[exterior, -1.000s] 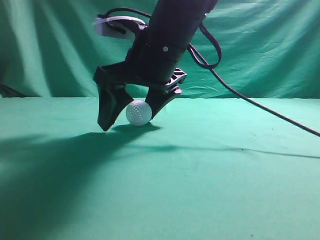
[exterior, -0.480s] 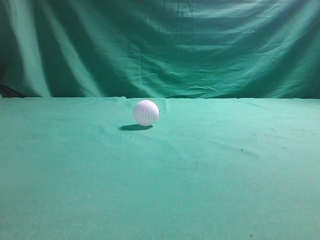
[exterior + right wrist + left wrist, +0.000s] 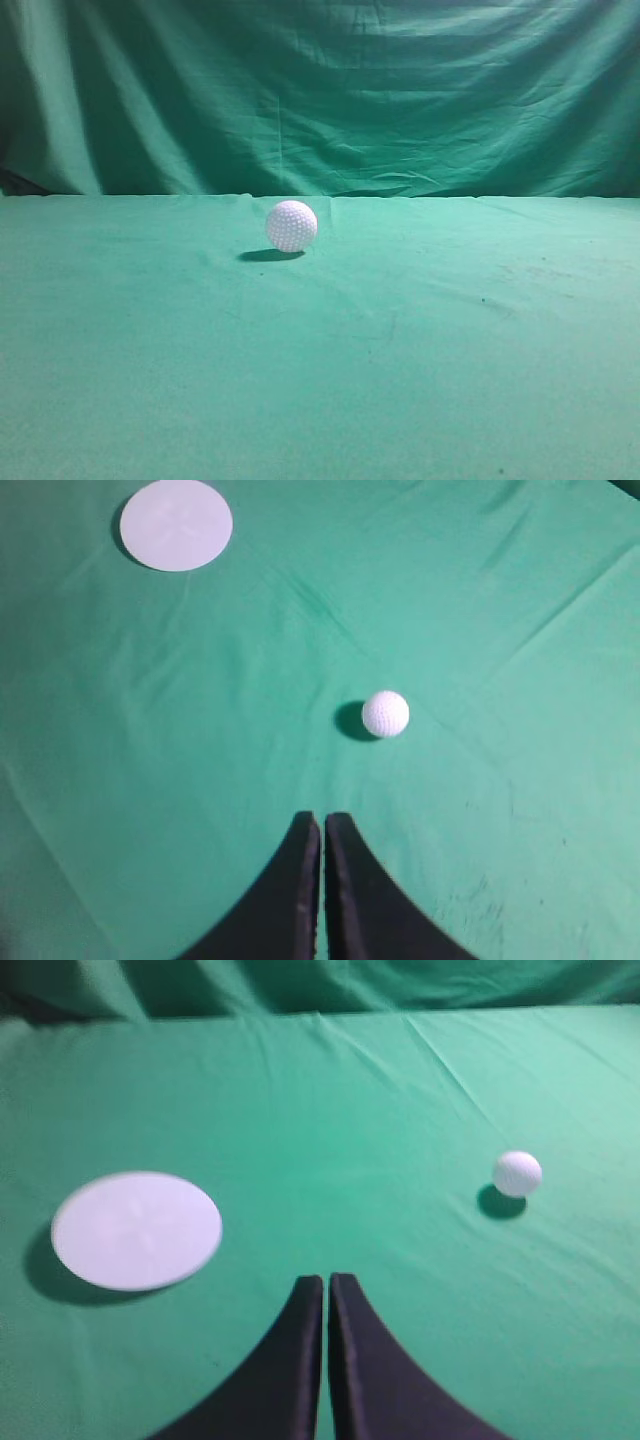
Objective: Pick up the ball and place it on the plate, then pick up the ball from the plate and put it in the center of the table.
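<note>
The white dimpled ball (image 3: 291, 226) rests alone on the green cloth table (image 3: 400, 350). It also shows in the left wrist view (image 3: 517, 1173) at the right and in the right wrist view (image 3: 385, 714) just ahead of the jaws. A flat white round plate (image 3: 136, 1229) lies on the table left of the left gripper; in the right wrist view the plate (image 3: 176, 524) is far off at the top left. My left gripper (image 3: 326, 1282) is shut and empty, above the cloth. My right gripper (image 3: 322, 820) is shut and empty. Neither gripper shows in the exterior view.
A draped green cloth backdrop (image 3: 320, 90) hangs behind the table's far edge. The table cloth has a few creases (image 3: 320, 605).
One second ago a gripper stood open around the ball on the table. It has left the exterior view. The ball has shifted slightly right and now lies still.
</note>
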Robot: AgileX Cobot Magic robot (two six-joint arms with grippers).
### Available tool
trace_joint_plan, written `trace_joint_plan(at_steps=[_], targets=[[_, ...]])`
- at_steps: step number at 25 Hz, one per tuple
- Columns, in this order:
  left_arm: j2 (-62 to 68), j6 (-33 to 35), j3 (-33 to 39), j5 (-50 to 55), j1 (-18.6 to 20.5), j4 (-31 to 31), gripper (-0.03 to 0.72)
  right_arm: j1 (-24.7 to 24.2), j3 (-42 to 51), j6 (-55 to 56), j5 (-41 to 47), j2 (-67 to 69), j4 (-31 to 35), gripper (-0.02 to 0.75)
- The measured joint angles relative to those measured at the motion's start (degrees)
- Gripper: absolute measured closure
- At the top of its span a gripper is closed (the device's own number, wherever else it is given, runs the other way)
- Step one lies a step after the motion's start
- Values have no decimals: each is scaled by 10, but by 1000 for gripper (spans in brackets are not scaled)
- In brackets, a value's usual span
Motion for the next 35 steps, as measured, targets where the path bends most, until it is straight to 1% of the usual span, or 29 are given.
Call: trace_joint_plan(at_steps=[4,7,11,16,20,25,29,32,35], targets=[[0,0,56,-41,-9,-48,688,0,119,2,-65,-101,0,738],[0,0,79,-72,-11,-78,688,0,190,13,-110,-173,0,738],[0,0,100,-84,-11,-84,688,0,281,19,-154,-258,0,738],[0,0,133,-83,-11,-89,688,0,365,23,-207,-324,0,738],[0,0,133,-83,-11,-90,688,0,400,24,-260,-336,0,738],[0,0,133,-83,-11,-91,688,0,404,28,-315,-336,7,738],[0,0,133,-83,-11,-91,688,0,404,29,-317,-336,13,738],[0,0,133,-83,-11,-91,688,0,404,16,-314,-336,-14,738],[0,0,133,-83,-11,-91,688,0,405,11,-313,-336,-24,738]])
